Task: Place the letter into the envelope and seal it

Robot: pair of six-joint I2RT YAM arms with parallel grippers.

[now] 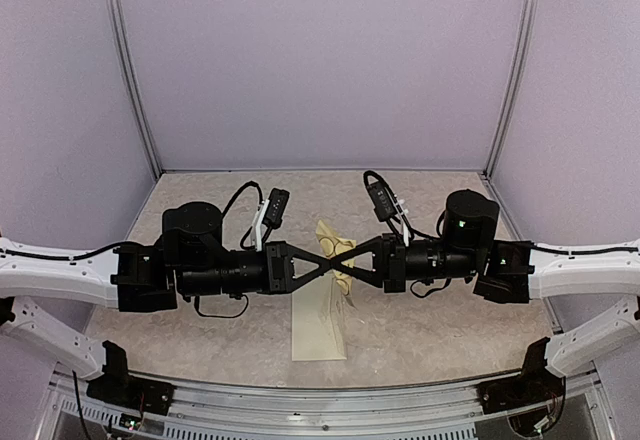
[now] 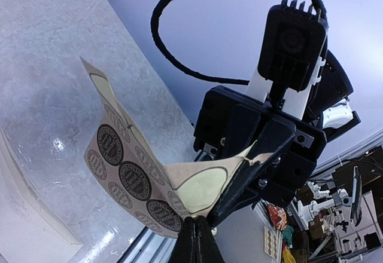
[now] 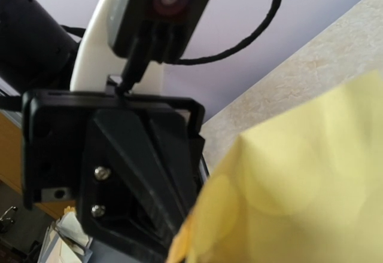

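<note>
While the left gripper (image 1: 329, 261) pinches shut on one edge of the sticker sheet (image 2: 128, 176), the envelope (image 1: 318, 328) lies flat on the mottled table (image 1: 450, 330) just below both grippers, toward the near edge. Its long axis runs near to far, and it sits about midway between the arms, marginally closer to the left arm. The sheet is thin, curled tan paper bearing round brown seals. The right gripper (image 1: 349, 258) clamps its opposite corner.

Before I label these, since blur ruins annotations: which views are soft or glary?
Right wrist: the sticker sheet sits too close, badly out of focus. Left wrist: sheet crisp, one glare spot on the table. Top external: sharp, evenly lit.
</note>
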